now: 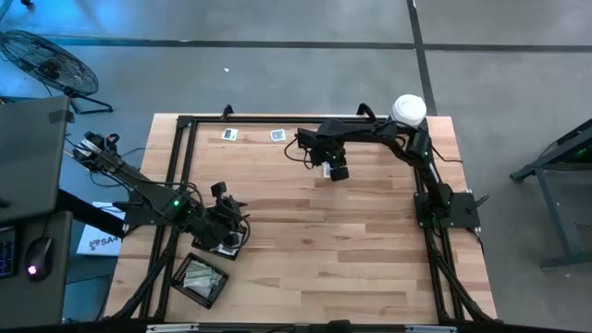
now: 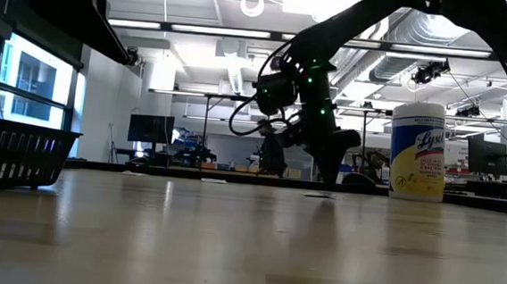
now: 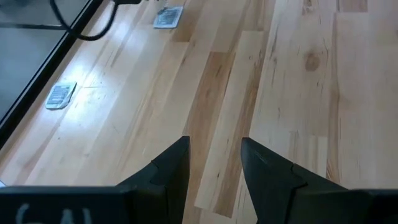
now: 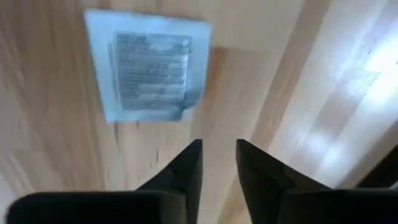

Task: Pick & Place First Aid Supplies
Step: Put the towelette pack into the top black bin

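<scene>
I see the right end effector point(image 4: 217, 155) low over the bench point(image 4: 298, 74), fingers slightly parted and empty, a square packet point(image 4: 149, 74) lying flat just ahead. I judge the pick pending: advance, straddle, close. Left end effector point(image 3: 214, 162) waits parted near the mesh tray point(image 1: 202, 279).

Bright overhead ceiling strip lights point(image 2: 199, 29), even illum. Glare patches on pale wooden plank worktop point(image 4: 373, 56) in wrist views. Square white-grey printed packet point(image 4: 149, 74) blurred, close-up out of focus.
</scene>
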Robot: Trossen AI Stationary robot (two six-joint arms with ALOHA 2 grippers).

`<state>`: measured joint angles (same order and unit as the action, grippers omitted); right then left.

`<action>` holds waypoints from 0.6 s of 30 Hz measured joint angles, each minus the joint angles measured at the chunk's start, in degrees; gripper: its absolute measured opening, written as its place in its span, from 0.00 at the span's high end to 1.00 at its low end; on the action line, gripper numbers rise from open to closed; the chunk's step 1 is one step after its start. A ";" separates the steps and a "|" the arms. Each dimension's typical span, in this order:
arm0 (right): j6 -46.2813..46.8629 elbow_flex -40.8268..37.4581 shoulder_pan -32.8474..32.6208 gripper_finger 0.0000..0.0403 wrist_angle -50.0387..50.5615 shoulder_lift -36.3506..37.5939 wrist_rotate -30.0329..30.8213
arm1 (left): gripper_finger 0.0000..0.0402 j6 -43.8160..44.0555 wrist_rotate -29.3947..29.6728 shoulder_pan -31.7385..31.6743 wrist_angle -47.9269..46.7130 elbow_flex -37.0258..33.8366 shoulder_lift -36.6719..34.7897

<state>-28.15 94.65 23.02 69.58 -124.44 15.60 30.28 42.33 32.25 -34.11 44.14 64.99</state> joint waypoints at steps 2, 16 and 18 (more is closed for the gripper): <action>1.13 0.00 0.60 0.74 -1.49 0.00 -2.93 | 0.65 0.00 0.00 -0.02 -0.02 0.00 0.00; 7.28 0.02 2.30 0.76 -4.35 0.00 -8.40 | 0.65 0.02 -0.07 -0.01 -0.04 0.00 0.01; 8.74 0.04 2.75 0.77 -4.37 0.02 -8.38 | 0.65 0.04 -0.07 -0.02 -0.04 0.00 0.00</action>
<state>-19.41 94.70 25.77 65.22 -124.42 7.22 30.33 42.26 32.23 -34.15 44.14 64.99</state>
